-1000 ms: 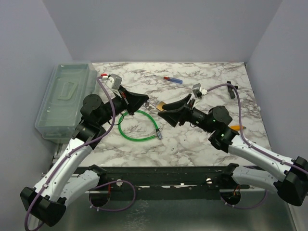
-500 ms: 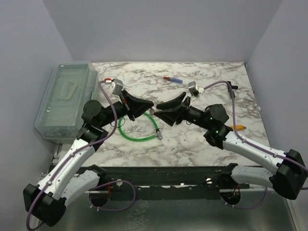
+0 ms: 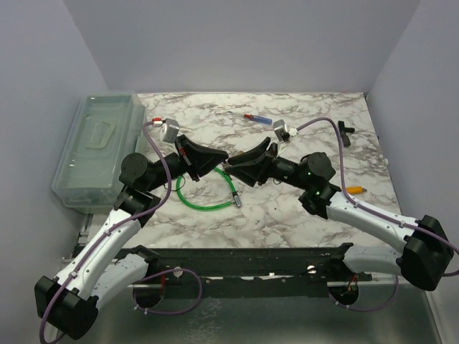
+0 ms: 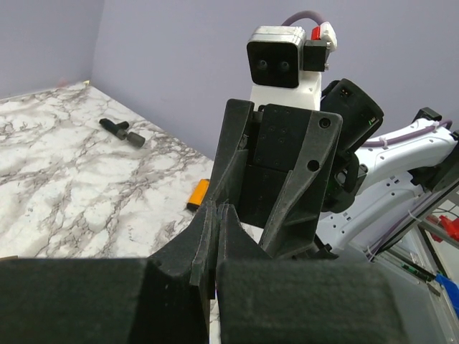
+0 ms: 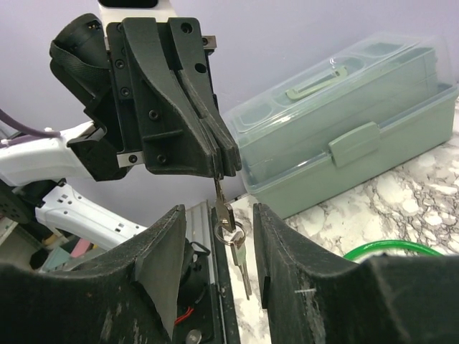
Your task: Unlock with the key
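The left gripper (image 5: pixel 217 168) is pinching the key (image 5: pixel 221 209) tight. The right gripper (image 5: pixel 215 244) is gaping wide, holding nothing, with the key ring hanging between its fingers (image 5: pixel 161 258).

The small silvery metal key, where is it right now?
In the right wrist view, the small silvery metal key hangs pinched in the left gripper, its ring and a second key dangling below, between the open jaws of the right gripper, above the table centre.

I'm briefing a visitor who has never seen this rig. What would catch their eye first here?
The two arms meeting mid-table: the left gripper is shut on the key, with a ring and second key dangling, between the open right gripper's fingers. Beyond them, a green cable loops on the marble, and a pale green case stands at the left edge.
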